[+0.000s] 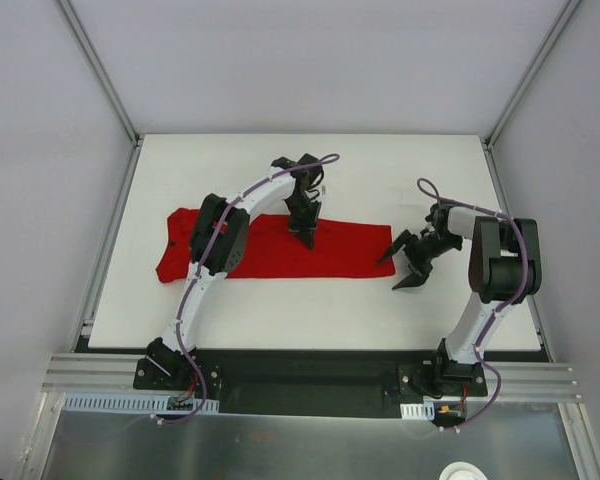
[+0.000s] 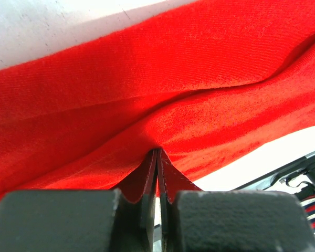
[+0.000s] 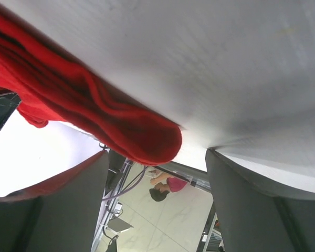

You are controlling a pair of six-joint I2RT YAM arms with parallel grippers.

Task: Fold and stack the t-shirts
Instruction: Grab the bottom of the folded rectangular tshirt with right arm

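Red soft fabric, one item: t-shirt (image 1: 350, 255). Lying as a long folded band across the middle of the top view, running from left of centre to right of centre on the white table (image 1: 280, 310); left end spreading wider and uneven, right end cut off nearly straight; left part lying partly under the left arm (image 1: 220, 240)

Left gripper (image 1: 307, 240): standing tip-down on the band near the centre of the top view. Pressing fully closed in the left wrist view, fingers (image 2: 173, 184) meeting at lower centre and pinching a small ridge of red cloth between the tips; creases fanning out from that pinch; cloth filling most of that frame, bare table showing at upper left and at the right edge

Right gripper (image 1: 387, 274): sitting at the band's right end, right of centre in the top view. Standing spread wide, gripping nothing. In the right wrist view, fingers (image 3: 252, 205) occupying the lower left and lower right, the shirt's rounded folded end reaching in from upper left and ending in the gap between them, nearer the right-hand finger; touching or not, impossible to tell
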